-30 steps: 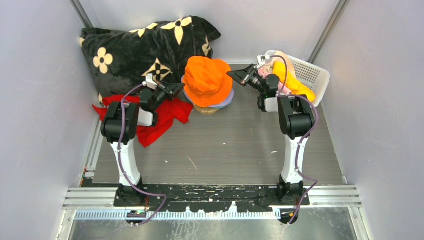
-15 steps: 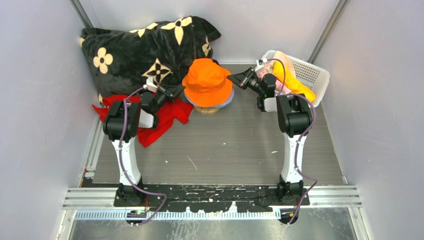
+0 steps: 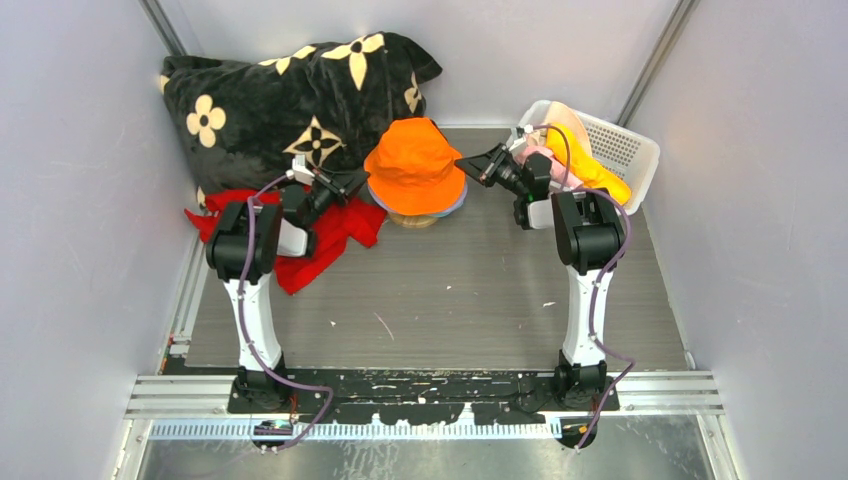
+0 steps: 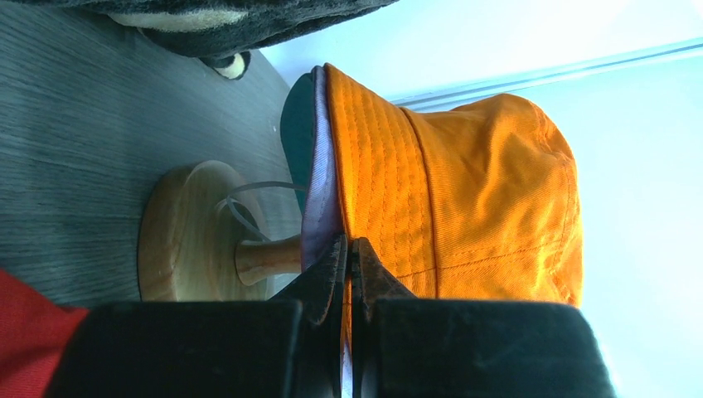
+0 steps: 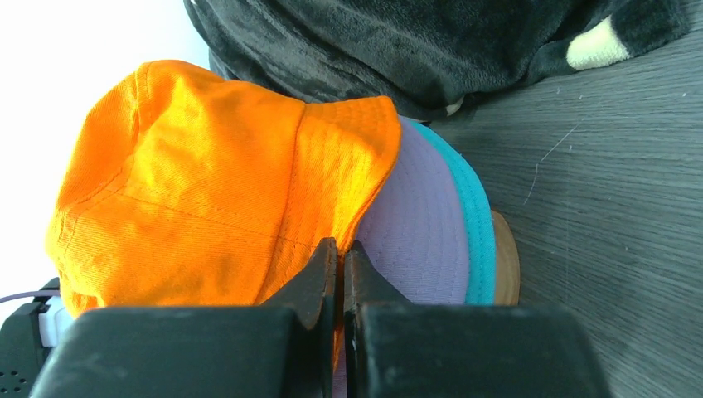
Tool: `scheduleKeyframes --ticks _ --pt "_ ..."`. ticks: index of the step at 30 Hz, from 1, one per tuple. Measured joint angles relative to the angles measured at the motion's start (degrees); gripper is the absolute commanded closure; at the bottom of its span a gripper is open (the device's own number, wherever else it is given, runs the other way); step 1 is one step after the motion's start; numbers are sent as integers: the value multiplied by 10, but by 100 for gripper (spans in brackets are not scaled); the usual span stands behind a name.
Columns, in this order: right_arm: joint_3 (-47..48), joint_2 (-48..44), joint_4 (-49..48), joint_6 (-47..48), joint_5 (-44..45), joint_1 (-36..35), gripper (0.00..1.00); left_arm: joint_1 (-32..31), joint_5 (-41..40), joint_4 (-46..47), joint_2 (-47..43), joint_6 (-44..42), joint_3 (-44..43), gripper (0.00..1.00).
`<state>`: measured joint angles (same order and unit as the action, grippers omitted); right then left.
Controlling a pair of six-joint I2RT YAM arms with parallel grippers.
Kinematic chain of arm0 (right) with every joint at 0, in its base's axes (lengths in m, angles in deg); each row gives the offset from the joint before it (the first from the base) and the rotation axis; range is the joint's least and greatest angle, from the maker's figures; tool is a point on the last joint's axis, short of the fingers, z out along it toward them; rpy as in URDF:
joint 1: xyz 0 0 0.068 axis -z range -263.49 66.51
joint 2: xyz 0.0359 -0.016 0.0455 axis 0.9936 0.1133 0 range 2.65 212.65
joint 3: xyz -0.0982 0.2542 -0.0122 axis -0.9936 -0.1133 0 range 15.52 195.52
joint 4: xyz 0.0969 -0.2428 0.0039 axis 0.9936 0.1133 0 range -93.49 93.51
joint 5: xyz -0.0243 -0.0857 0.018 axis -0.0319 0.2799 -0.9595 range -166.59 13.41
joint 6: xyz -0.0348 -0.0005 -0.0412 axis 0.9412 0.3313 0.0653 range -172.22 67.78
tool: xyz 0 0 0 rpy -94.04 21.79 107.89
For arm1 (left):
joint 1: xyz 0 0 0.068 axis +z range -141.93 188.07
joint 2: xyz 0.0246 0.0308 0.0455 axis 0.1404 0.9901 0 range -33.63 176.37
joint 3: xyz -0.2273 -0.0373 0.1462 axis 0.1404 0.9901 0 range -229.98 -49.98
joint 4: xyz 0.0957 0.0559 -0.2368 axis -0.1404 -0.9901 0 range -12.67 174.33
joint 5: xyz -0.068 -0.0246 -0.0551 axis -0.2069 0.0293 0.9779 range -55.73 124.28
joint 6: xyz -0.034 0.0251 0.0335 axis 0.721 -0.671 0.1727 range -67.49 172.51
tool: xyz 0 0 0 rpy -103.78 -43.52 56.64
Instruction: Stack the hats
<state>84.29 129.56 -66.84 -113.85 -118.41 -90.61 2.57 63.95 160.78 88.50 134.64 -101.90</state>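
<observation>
Lying across the back left of the grey table (image 3: 450, 300): a black plush blanket (image 3: 280, 90), with a red cloth (image 3: 330, 235) spreading just in front of it. Standing at the back right: a white basket (image 3: 625, 150) holding a yellow hat (image 3: 590, 170). Sitting between them on a wooden stand (image 4: 182, 232): the orange hat (image 3: 415, 165), covering the lavender hat (image 5: 414, 224) and the teal hat (image 5: 472, 224). Pinching the orange brim at opposite edges with the left gripper (image 4: 350, 249) and the right gripper (image 5: 340, 249), both with fingers pressing together on the fabric.
</observation>
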Motion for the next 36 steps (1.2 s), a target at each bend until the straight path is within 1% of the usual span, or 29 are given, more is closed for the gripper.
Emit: scheduleKeyframes --ticks 2,3,4,5,6,8,9,11,12,16,17,19,21,23,25,27,29,31,32,34,36 --pt "0 0 0 1 0 0 99 0 0 1 1 0 0 100" --pt "0 0 0 3 0 0 95 0 0 1 1 0 0 100" --pt "0 0 1 5 0 0 85 0 0 1 1 0 0 100" --pt "0 0 2 7 0 0 78 0 0 1 0 0 0 99" --pt "-1 -3 5 10 1 0 73 1 0 0 0 0 1 96" --pt "-9 -17 23 24 8 3 59 3 2 -19 -11 -3 4 88" --pt "-14 -29 42 36 14 6 53 5 3 -45 -26 -11 7 84" --pt "-21 -52 78 59 28 15 49 10 4 -99 -57 -36 9 78" --pt "-26 -76 114 80 42 24 45 13 3 -137 -78 -53 9 76" --pt "-39 -176 209 151 93 48 27 19 -15 -309 -184 -140 8 71" --pt "-39 -206 233 172 109 53 25 21 -21 -344 -208 -160 8 71" --pt "-39 -264 285 219 151 60 24 21 -38 -417 -257 -202 8 67" --pt "-32 -313 344 266 197 61 24 20 -58 -478 -296 -243 8 60" --pt "-9 -339 412 310 244 60 24 14 -88 -543 -336 -285 8 51" --pt "33 -343 482 354 295 59 25 -1 -128 -602 -374 -329 6 46" --pt "70 -337 544 394 344 57 26 -40 -187 -669 -414 -381 -6 43" --pt "89 -330 589 426 380 57 28 -84 -226 -710 -440 -422 -24 39" --pt "97 -319 620 451 400 57 29 -124 -255 -738 -457 -459 -43 31" --pt "98 -311 632 462 408 57 29 -137 -263 -746 -461 -473 -50 29" --pt "101 -293 651 480 419 57 29 -153 -282 -759 -466 -498 -57 26" --pt "110 -266 668 498 429 54 29 -160 -299 -772 -466 -515 -57 25"
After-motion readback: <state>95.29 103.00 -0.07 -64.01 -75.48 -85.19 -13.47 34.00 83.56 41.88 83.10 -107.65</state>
